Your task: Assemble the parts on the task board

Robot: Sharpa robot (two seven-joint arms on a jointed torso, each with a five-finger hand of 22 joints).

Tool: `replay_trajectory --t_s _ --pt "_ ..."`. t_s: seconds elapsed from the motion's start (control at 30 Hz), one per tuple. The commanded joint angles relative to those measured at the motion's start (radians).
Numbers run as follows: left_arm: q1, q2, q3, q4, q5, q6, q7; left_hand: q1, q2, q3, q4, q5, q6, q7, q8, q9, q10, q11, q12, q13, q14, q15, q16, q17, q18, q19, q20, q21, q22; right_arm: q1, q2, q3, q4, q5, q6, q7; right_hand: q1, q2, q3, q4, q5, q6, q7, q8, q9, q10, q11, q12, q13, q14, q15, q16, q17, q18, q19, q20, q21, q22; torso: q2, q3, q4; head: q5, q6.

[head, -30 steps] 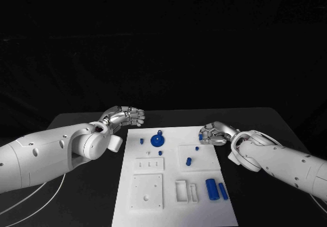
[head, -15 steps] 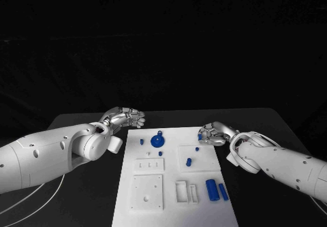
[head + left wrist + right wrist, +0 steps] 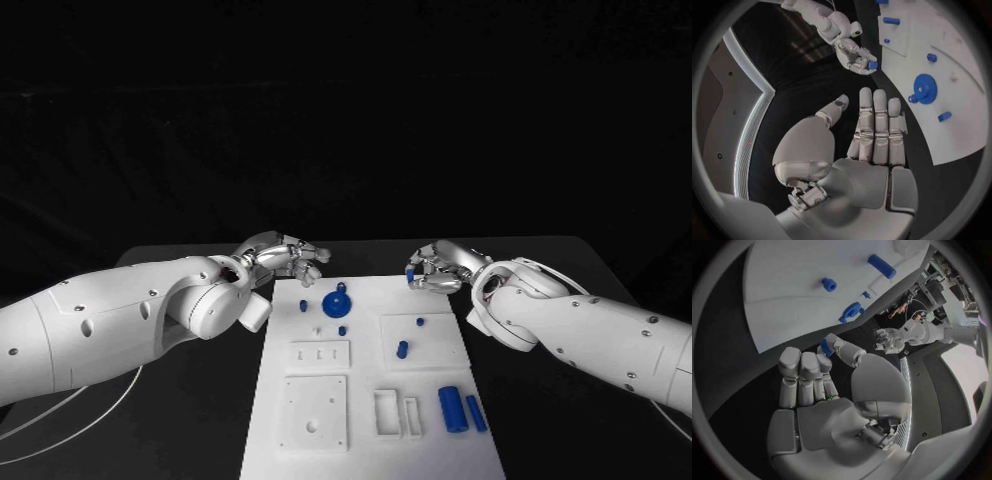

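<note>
The white task board (image 3: pixel 375 380) lay in the middle of the black table (image 3: pixel 173 420), running from the near edge out to about where the two hands were. Stuff on it: a blue gear (image 3: pixel 336 299) toward the far end with a tiny blue peg (image 3: pixel 307 303) just left of it and another small one (image 3: pixel 343 329) a bit nearer. On a raised square plate to the right sat a small blue stud (image 3: pixel 420 321) and a short blue pin (image 3: pixel 401 349). Down at the near right, two blue cylinders (image 3: pixel 451 408) lay side by side, the left one fatter. Left of those were open rectangular slots (image 3: pixel 387 412), and the near left had a flat square plate (image 3: pixel 313 410) with small holes in it. Nothing really blocked the far end of the board.

The right hand (image 3: pixel 437 270) was near the board's far right corner, its fingers over the white board. It had a small blue part (image 3: pixel 413 272) pinched between thumb and a finger, and the left wrist view showed that same pinch (image 3: pixel 872 65) pretty clearly. So that part was off the board, in the hand, well apart from the gear.

The left hand (image 3: pixel 289 258) was at the board's far left corner, holding nothing; in its own wrist view the fingers (image 3: pixel 877 125) were stretched out straight and side by side, thumb off to the side. The gear lay just right of and nearer than it, not touching.
</note>
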Motion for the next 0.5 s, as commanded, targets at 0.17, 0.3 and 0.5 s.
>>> replay_trajectory --t_s 0.17,0.3,0.5 --pt "0.005 0.029 0.001 0.017 -0.112 0.037 -0.178 -0.056 -0.019 -0.018 0.041 -0.009 0.004 -0.012 -0.017 -0.007 0.026 -0.013 0.08 0.061 0.027 -0.027 0.082 0.047 0.015 0.026 -0.026 0.058 0.026 0.015 0.035 -0.001 0.057 -0.136 0.066 -0.125 0.0 -0.011 0.011 0.003 -0.005 0.207 -0.015 0.004 0.004 -0.024 -0.031 0.007 -0.001 0.003 -0.008 0.004 0.0 0.084 0.002 -0.004 0.006 0.013 -0.014 -0.0009 -0.0015 0.013 0.001" --pt "0.005 0.04 0.001 0.024 -0.126 0.029 -0.209 -0.081 -0.029 -0.021 0.071 -0.01 0.01 -0.019 -0.023 -0.008 0.021 -0.021 0.145 0.108 0.032 -0.044 0.135 0.075 0.015 0.035 -0.044 0.094 0.026 0.015 0.053 -0.001 0.081 -0.167 0.076 -0.156 -0.001 -0.013 0.016 0.005 -0.005 0.208 -0.016 0.003 0.007 -0.023 -0.031 0.007 -0.001 0.004 -0.009 0.003 -0.001 0.084 0.003 -0.004 0.006 0.012 -0.019 -0.0023 -0.0019 0.02 -0.002" --pt "0.005 0.057 0.0 0.027 -0.141 0.01 -0.245 -0.092 -0.046 -0.022 0.104 -0.012 0.028 -0.031 -0.026 -0.002 -0.021 -0.033 0.299 0.217 0.031 -0.073 0.235 0.118 0.011 0.04 -0.075 0.169 0.024 0.015 0.091 -0.002 0.102 -0.179 0.089 -0.189 -0.001 -0.015 0.02 0.006 -0.005 0.208 -0.016 0.002 0.009 -0.022 -0.032 0.006 -0.001 0.005 -0.009 0.003 -0.001 0.084 0.004 -0.004 0.006 0.012 -0.023 -0.0033 -0.0006 0.026 -0.007"
